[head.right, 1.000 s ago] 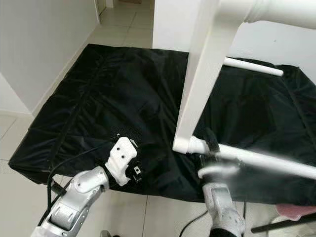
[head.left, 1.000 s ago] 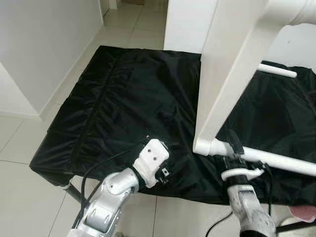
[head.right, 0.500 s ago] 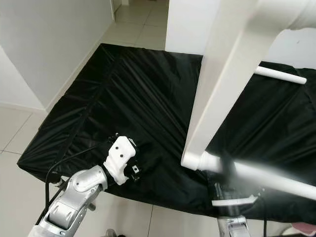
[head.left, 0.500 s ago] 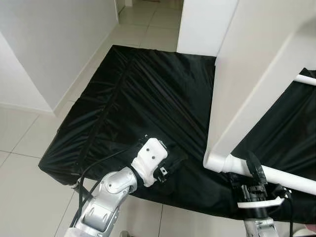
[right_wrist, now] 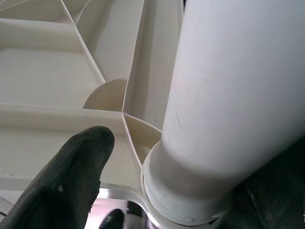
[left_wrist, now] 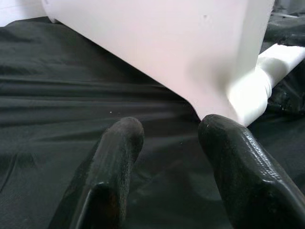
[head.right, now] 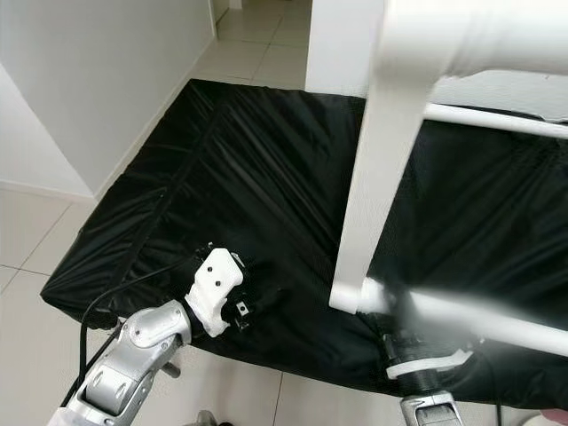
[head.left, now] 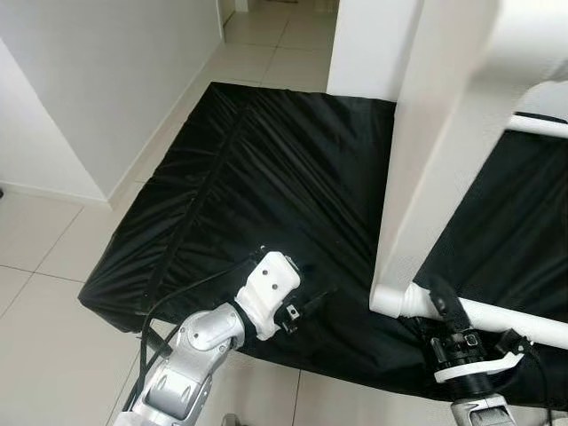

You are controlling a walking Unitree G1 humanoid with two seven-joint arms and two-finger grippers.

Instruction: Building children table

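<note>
A white children's table point(head.left: 444, 133) stands on its edge on a black mat point(head.left: 266, 160), its ribbed underside point(right_wrist: 57, 71) facing right. One round white leg point(head.left: 506, 318) sticks out sideways from the low corner, and another leg point(head.left: 537, 126) shows higher up. My right gripper point(head.left: 448, 311) reaches up from below, right at that corner socket. Its fingers point(right_wrist: 71, 181) sit on either side of the lower leg point(right_wrist: 228, 95), open around it. My left gripper point(head.left: 311, 302) hovers low over the mat's front part, open and holding nothing, pointing toward the table's corner point(left_wrist: 238, 95).
Pale tiled floor point(head.left: 44, 248) surrounds the mat. A white wall corner point(head.left: 89, 80) stands to the left and a white wall point(head.left: 364, 44) behind the mat. A black cable point(head.left: 177, 297) loops along my left arm.
The whole picture has shifted, so the camera moved. My right gripper stays at the lower leg by the corner and shows lower in the picture. My left gripper keeps its place over the mat.
</note>
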